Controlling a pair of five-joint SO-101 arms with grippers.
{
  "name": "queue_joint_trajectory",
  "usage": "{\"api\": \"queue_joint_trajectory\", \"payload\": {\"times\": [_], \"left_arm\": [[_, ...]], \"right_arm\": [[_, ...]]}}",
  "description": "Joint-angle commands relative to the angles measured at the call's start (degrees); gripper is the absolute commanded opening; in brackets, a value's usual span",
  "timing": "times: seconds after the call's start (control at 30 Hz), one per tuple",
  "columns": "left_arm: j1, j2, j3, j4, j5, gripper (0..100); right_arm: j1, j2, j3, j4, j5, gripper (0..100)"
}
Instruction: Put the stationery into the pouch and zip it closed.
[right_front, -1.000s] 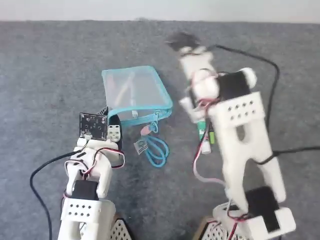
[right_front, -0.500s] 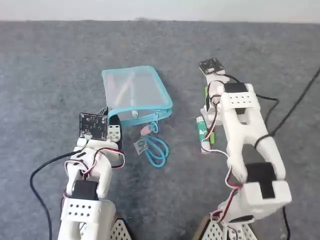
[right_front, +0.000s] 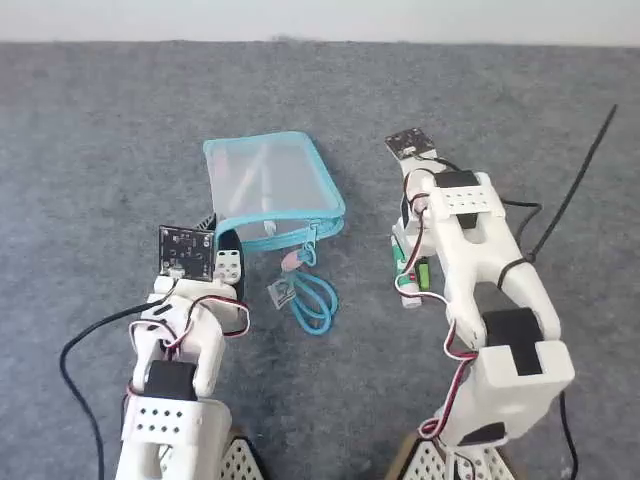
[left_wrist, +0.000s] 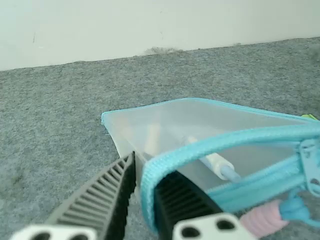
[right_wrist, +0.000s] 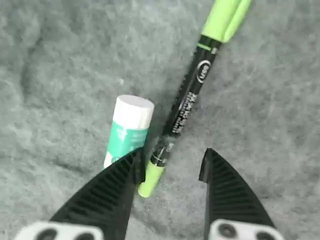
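Note:
The translucent pouch (right_front: 268, 185) with a teal zipper edge lies on the grey carpet, and a white pen (left_wrist: 214, 162) shows inside it. My left gripper (left_wrist: 145, 177) is shut on the pouch's teal rim near one corner; in the high view the left gripper (right_front: 226, 248) sits at the pouch's near left corner. A black pen with green ends (right_wrist: 186, 107) and a white-and-teal glue stick (right_wrist: 127, 131) lie side by side on the carpet. My right gripper (right_wrist: 172, 162) hangs open just above them, the pen's near end beside one finger (right_wrist: 112, 192).
A teal cord loop with a pink tag (right_front: 312, 298) trails from the zipper pull toward the arms. The right arm (right_front: 470, 240) covers most of the pen and glue stick (right_front: 402, 262) in the high view. Bare grey carpet (right_front: 100, 130) surrounds everything.
The right arm has swung back from the far side and come down over the pen and glue stick. The left arm and the pouch have stayed still.

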Motion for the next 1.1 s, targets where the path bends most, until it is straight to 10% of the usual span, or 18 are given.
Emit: {"api": "queue_joint_trajectory", "payload": {"times": [0.0,0.6,0.87,1.07], "left_arm": [[0.79,0.44,-1.1,0.26,-0.53,1],[0.7,0.44,-1.01,0.26,-0.53,1],[0.7,0.44,-1.01,0.09,-0.53,1],[0.7,0.44,-1.01,0.0,-0.53,1]], "right_arm": [[0.4,0.13,0.44,-0.84,-0.62,17.3],[3.74,2.77,-0.97,6.9,-0.09,0.8],[7.78,-23.34,-4.66,23.69,1.14,0.7],[-5.32,-48.66,-4.57,37.05,7.47,0.7]]}}
